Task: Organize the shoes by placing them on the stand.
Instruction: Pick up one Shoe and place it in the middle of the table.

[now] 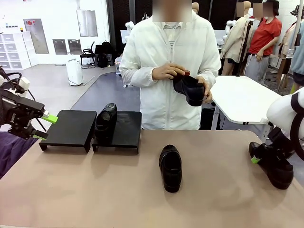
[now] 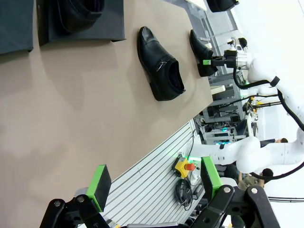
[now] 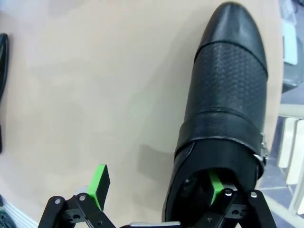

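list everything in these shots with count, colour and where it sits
shoes: four, glossy black; one mid-table, one on the stand's right section, one at the table's right edge, one held by the person
stand: two sections, matte black; side by side, far left of the table
table: one, tan; foreground
white table: one, white; behind the person
person: one, white jacket; far side
left gripper: black, green pads; open, beside the stand's left section
right gripper: black, green pads; open, one finger inside the right-edge shoe's opening
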`<state>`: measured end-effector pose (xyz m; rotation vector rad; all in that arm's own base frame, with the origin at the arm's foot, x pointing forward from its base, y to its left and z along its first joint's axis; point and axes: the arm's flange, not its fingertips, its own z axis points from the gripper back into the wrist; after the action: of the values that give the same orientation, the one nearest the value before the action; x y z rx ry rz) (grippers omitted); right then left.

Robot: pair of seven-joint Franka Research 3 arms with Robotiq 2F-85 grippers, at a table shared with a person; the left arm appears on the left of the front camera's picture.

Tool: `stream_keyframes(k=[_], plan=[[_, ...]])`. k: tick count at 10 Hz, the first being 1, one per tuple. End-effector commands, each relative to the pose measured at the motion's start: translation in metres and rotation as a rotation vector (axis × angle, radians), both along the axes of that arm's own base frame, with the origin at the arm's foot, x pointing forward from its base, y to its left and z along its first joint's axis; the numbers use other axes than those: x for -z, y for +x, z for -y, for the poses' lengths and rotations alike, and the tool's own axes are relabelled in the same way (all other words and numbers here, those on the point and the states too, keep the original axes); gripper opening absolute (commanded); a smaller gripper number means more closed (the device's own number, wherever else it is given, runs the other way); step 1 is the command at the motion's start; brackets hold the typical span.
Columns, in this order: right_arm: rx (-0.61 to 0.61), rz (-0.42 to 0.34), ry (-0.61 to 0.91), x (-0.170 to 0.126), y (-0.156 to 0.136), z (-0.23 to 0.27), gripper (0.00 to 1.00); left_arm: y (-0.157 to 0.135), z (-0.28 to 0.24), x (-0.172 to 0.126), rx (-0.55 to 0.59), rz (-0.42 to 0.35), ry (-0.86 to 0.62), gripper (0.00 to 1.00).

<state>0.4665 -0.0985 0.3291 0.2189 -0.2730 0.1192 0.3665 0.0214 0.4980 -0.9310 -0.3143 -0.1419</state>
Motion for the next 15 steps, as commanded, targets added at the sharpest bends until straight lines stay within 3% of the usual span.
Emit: stream_keyframes(k=[1, 2, 3, 4, 12, 15], plan=[[-0.02, -0.024, -0.009, -0.004, 0.01, 0.006, 1.0, -0.001, -0.001, -0.001, 0.002, -0.01, 0.003, 0.98], [-0.029, -0.018, -0.005, -0.004, 0.01, 0.005, 1.0, -0.001, -0.001, -0.001, 0.002, -0.01, 0.003, 0.98], [-0.028, -0.009, 0.004, -0.004, 0.011, 0.006, 0.43, -0.001, -0.001, -0.001, 0.002, -0.01, 0.003, 0.98], [-0.028, -0.014, 0.013, -0.003, 0.011, 0.006, 0.0, -0.001, -0.001, -0.001, 0.002, -0.01, 0.003, 0.98], [-0.027, 0.014, 0.007, -0.023, 0.001, 0.016, 0.0, -0.001, -0.001, -0.001, 0.002, -0.01, 0.003, 0.98], [-0.023, 0.071, 0.04, -0.071, -0.018, 0.014, 0.0, -0.001, -0.001, -0.001, 0.002, -0.01, 0.003, 0.98]])
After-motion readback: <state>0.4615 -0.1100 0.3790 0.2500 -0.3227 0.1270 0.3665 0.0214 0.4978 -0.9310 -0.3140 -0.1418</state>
